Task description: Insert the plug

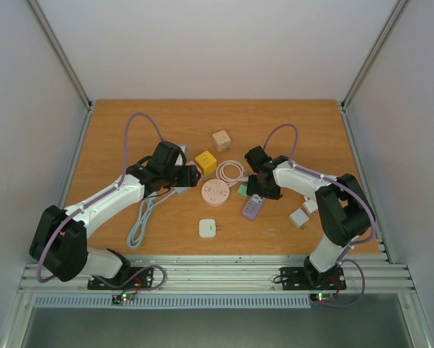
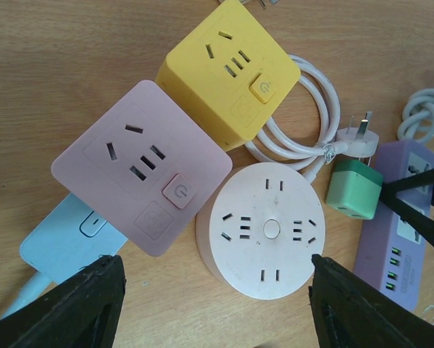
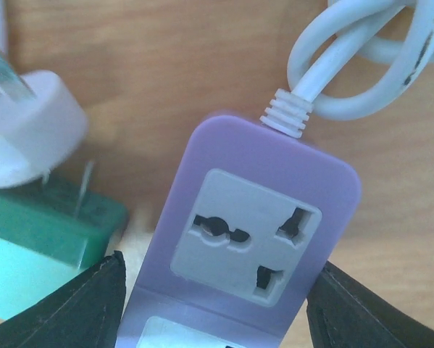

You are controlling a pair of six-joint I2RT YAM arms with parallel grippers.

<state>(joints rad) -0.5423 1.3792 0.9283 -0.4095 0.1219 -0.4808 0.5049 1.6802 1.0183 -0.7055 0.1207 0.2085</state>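
Observation:
The white three-pin plug (image 2: 358, 138) lies on the wooden table at the end of a coiled white cord (image 2: 303, 109), next to a green adapter (image 2: 354, 190). In the right wrist view the plug (image 3: 35, 130) is at the upper left. My right gripper (image 3: 220, 259) straddles the socket end of a purple power strip (image 3: 260, 217). Its right finger touches the strip's edge and a thin gap shows at the left finger. My left gripper (image 2: 217, 259) hangs open over a round pale socket hub (image 2: 264, 228), holding nothing.
A pink socket cube (image 2: 140, 163), a yellow cube (image 2: 231, 69) and a light blue strip (image 2: 64, 243) crowd around the left gripper. In the top view there are also a beige cube (image 1: 221, 139), a white adapter (image 1: 209, 228), another white block (image 1: 299, 217) and a grey cable (image 1: 139, 226).

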